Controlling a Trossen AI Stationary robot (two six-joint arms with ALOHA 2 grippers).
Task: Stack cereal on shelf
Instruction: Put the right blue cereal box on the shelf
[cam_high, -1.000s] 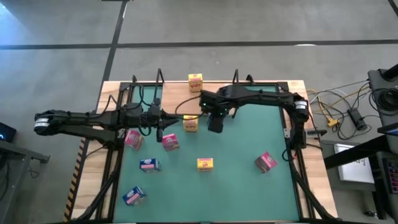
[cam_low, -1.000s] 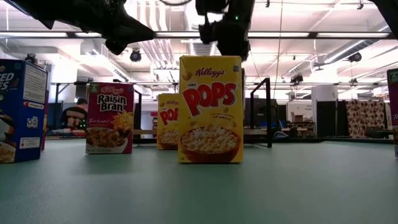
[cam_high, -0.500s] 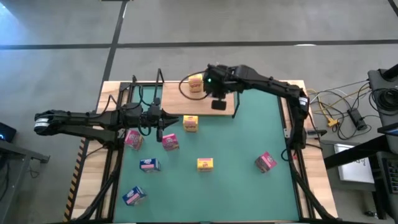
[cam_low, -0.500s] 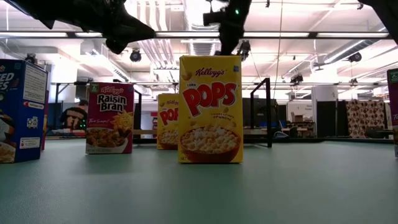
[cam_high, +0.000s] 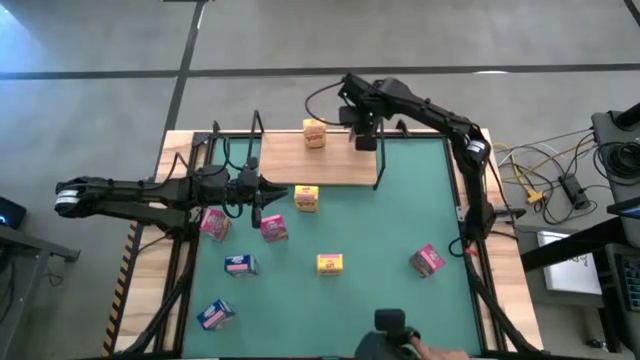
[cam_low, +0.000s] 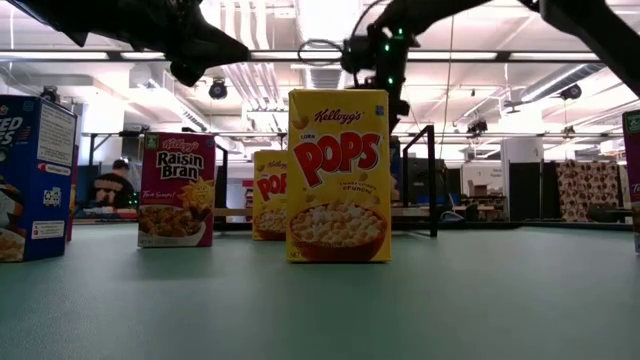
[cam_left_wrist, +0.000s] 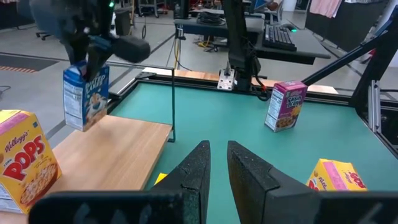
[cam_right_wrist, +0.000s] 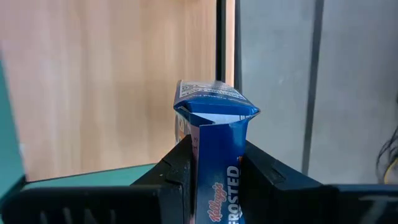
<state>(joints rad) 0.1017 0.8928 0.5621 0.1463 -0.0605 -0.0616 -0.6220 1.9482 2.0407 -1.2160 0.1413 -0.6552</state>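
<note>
Already clamped on a small blue cardboard cereal box (cam_right_wrist: 214, 146), the right gripper (cam_high: 362, 128) holds it upright above the right end of the flat light-wood shelf board (cam_high: 330, 165), close to the black wire bracket (cam_left_wrist: 172, 102) there. The box's long axis points straight down at the board, so setting it down looks like a plain descent. A yellow cereal box (cam_high: 314, 132) stands on the shelf just to its left. The left gripper (cam_left_wrist: 214, 165), fingers pressed together and empty, waits over the green mat (cam_high: 400, 220) beside two pink boxes (cam_high: 215, 223).
</note>
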